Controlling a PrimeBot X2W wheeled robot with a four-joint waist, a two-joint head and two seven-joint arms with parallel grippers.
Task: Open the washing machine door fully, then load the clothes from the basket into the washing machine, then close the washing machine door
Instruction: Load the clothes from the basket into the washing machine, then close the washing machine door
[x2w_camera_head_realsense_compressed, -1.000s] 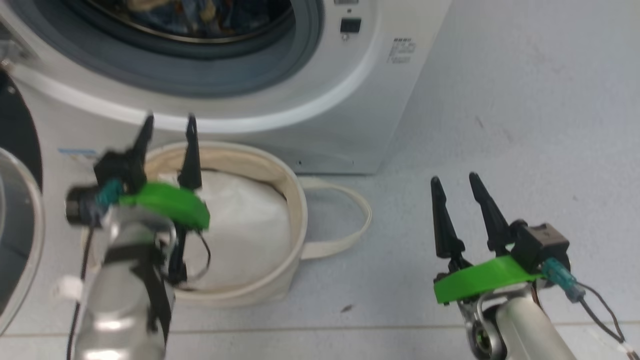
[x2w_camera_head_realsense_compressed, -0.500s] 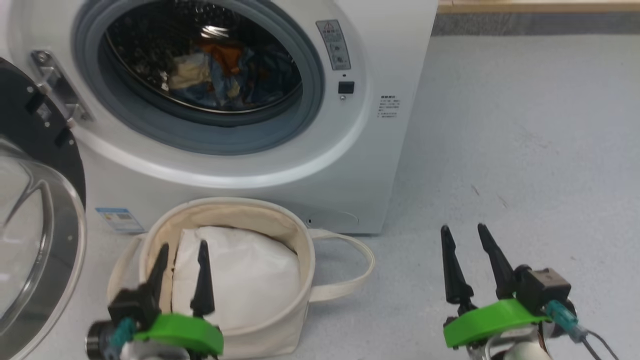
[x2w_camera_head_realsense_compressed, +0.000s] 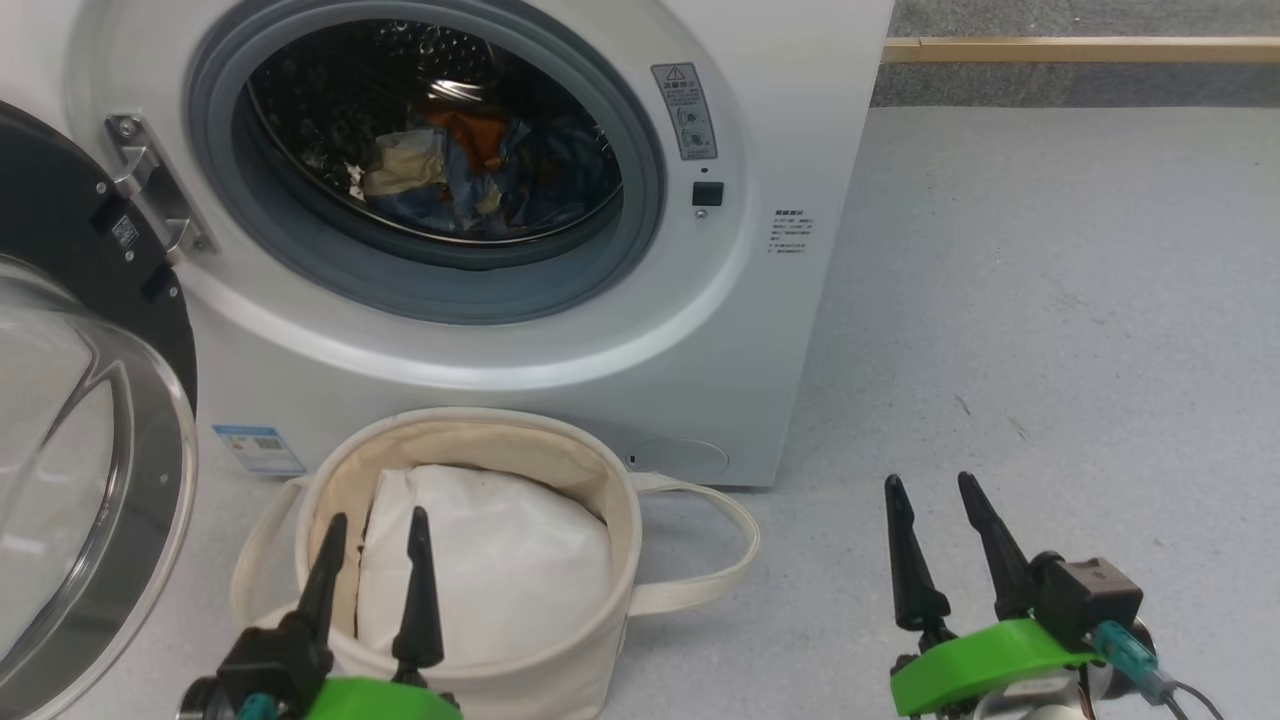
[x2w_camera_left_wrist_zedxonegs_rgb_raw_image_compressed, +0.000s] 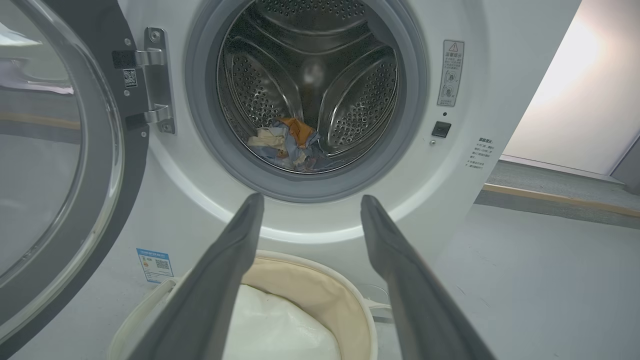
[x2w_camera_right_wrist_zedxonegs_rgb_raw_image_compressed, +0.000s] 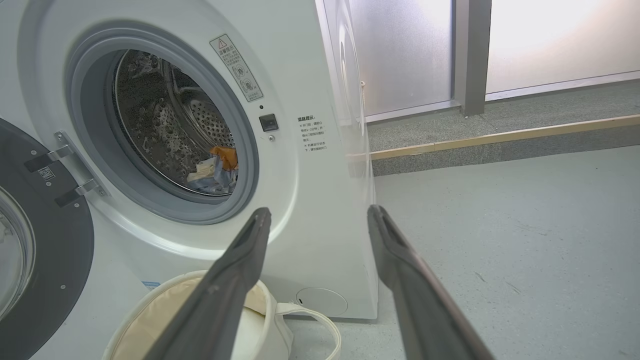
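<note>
The white washing machine (x2w_camera_head_realsense_compressed: 760, 300) stands with its round door (x2w_camera_head_realsense_compressed: 90, 440) swung wide to the left on its metal hinge. The clothes (x2w_camera_head_realsense_compressed: 450, 175) lie in the steel drum: blue, cream and orange fabric, also seen as a small heap of clothes (x2w_camera_left_wrist_zedxonegs_rgb_raw_image_compressed: 287, 142) in the left wrist view. The cream basket (x2w_camera_head_realsense_compressed: 600, 480) sits on the floor before the machine and holds a plain white padded bag (x2w_camera_head_realsense_compressed: 500, 560). My left gripper (x2w_camera_head_realsense_compressed: 377, 530) is open above the basket's near rim, holding nothing. My right gripper (x2w_camera_head_realsense_compressed: 930, 492) is open over bare floor to the basket's right.
Grey floor (x2w_camera_head_realsense_compressed: 1050, 300) stretches to the right of the machine. A wooden strip and low step (x2w_camera_right_wrist_zedxonegs_rgb_raw_image_compressed: 500, 137) run along the far wall under frosted glass panels. A blue label sticker (x2w_camera_head_realsense_compressed: 258, 448) sits low on the machine's front.
The head camera has tilted up, so the drum and clothes have come into view. My left gripper now shows nearer the bottom edge of the head view; the right shows lower in the view too.
</note>
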